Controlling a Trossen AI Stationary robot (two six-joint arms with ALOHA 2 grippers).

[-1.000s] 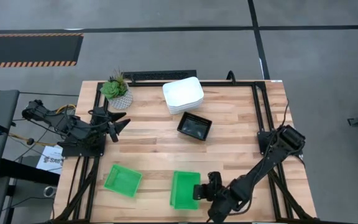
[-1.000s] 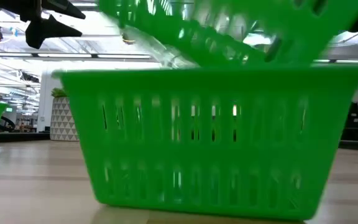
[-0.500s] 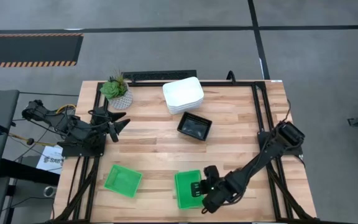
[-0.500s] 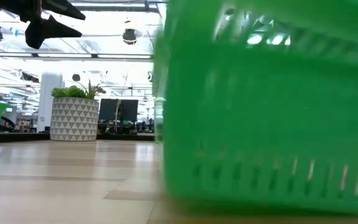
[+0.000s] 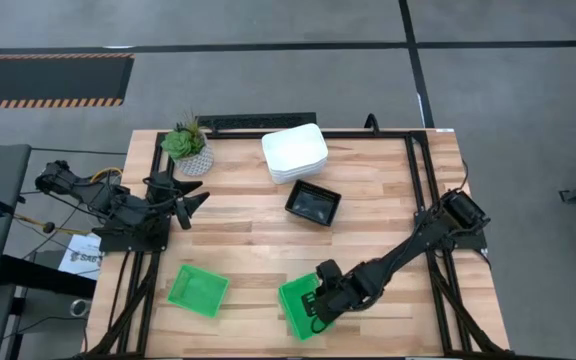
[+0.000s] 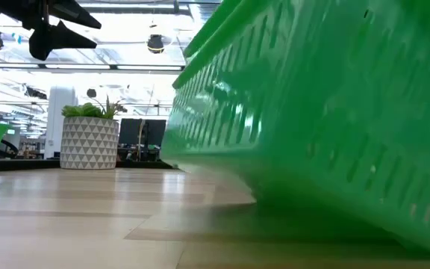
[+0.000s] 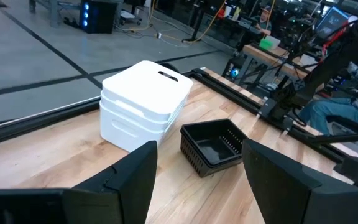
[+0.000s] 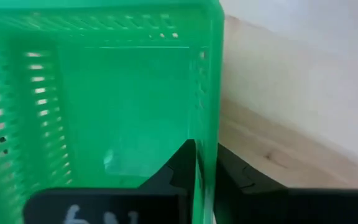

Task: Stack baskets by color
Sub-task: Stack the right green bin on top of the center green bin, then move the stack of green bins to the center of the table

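Observation:
A green basket (image 5: 298, 312) sits near the table's front edge, skewed, and fills the low view (image 6: 334, 119). My right gripper (image 5: 317, 299) stands at its right wall, opening, pointing steeply down. A second green basket (image 5: 197, 290) rests flat at the front left. A stack of white baskets (image 5: 295, 152) stands at the back, with one black basket (image 5: 313, 203) in front of it. My left gripper (image 5: 192, 198) hangs open above the left edge, holding nothing. My right gripper has the green basket's right side wall (image 8: 207, 118) between its two fingers, one finger (image 8: 180, 167) inside the basket and one (image 8: 238, 179) outside. The fingers come from above, slanting down. Whether the basket's bottom lies flat on the table I cannot tell.
A small potted plant (image 5: 188, 146) stands at the back left corner. A black frame (image 5: 420, 170) runs along the table's right and far sides. Bare wood lies between the black basket and the two green ones.
My right gripper has shifted only a little and rolled its wrist. The green basket between its fingers has turned about, from square to the table to skewed, and in the low view from broadside to corner-on.

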